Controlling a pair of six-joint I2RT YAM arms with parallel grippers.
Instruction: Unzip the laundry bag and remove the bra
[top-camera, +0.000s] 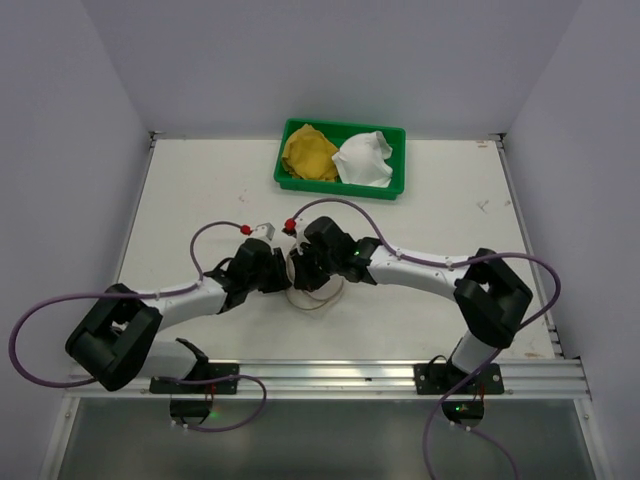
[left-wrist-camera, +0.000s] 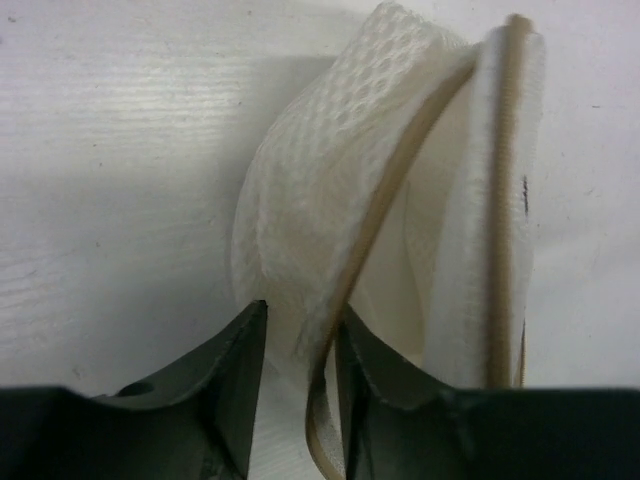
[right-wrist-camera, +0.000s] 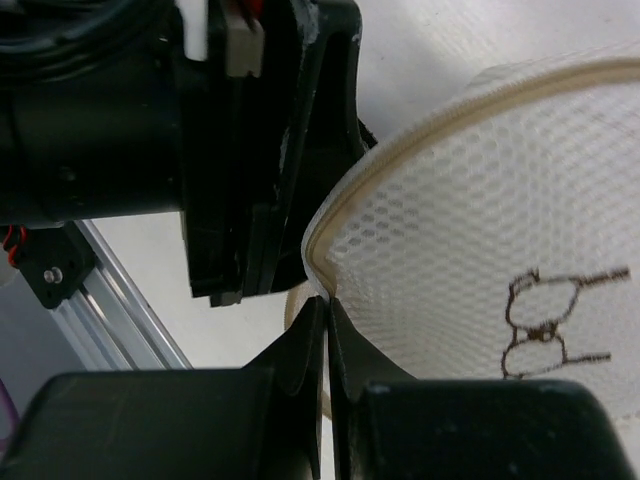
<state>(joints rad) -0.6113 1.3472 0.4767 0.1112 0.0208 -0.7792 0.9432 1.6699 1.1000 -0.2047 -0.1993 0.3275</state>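
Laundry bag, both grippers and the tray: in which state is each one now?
laundry bag, standing on edge, held by the right gripper only; zipper state unclear
left gripper, partly open around the bag's mesh
right gripper, shut on the bag's rim
tray, holding a yellow cloth and a white cloth

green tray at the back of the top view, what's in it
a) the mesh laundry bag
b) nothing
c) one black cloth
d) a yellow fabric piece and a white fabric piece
d, the green tray holds a yellow fabric piece on its left and a white fabric piece on its right; the laundry bag sits outside it.
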